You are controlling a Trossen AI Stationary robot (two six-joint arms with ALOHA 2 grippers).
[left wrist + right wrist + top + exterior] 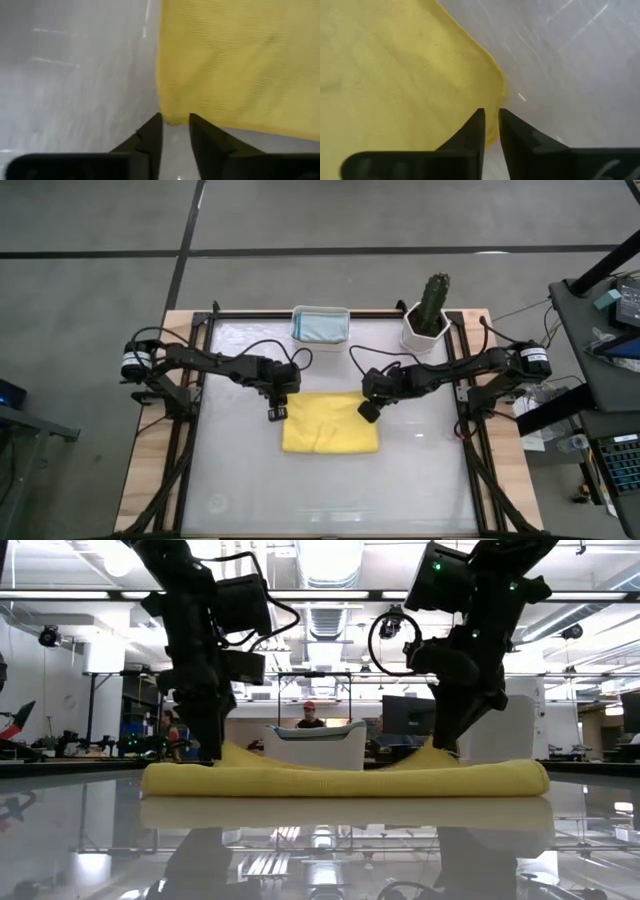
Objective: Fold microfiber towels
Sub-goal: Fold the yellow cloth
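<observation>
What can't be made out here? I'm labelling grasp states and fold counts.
- Layers in the yellow towel: both views show only its outer surface.
- Left gripper, right gripper: whether cloth is pinched, fingertips cover it.
- White tub: towel count, too small.

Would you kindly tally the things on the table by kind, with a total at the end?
Yellow towel, gripped at its far corners by the left pincer and the right pincer: 1
White tub holding pale blue cloth: 1
Potted cactus: 1
Total: 3
</observation>
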